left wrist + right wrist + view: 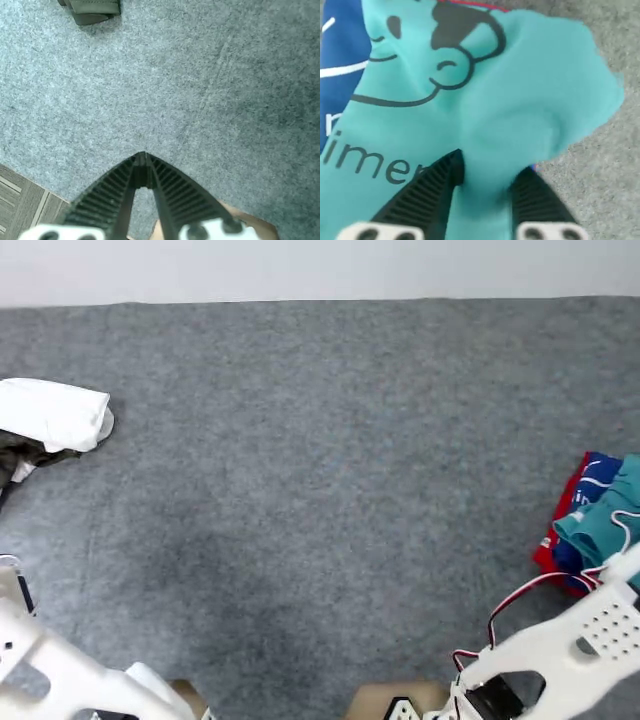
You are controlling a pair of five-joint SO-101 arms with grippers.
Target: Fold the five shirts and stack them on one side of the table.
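while partly open at the right gripper (487, 167), straddling a ridge of the teal shirt (485, 100), risks biting too deep and hauling up the blue shirt (340, 60) and red shirt (548, 550) heaped beneath. could also drag the heap off the near table edge. at the left gripper (145, 156), clamped on nothing above bare mat (320, 490). far across, white shirt (55, 412) atop olive shirt (92, 10).
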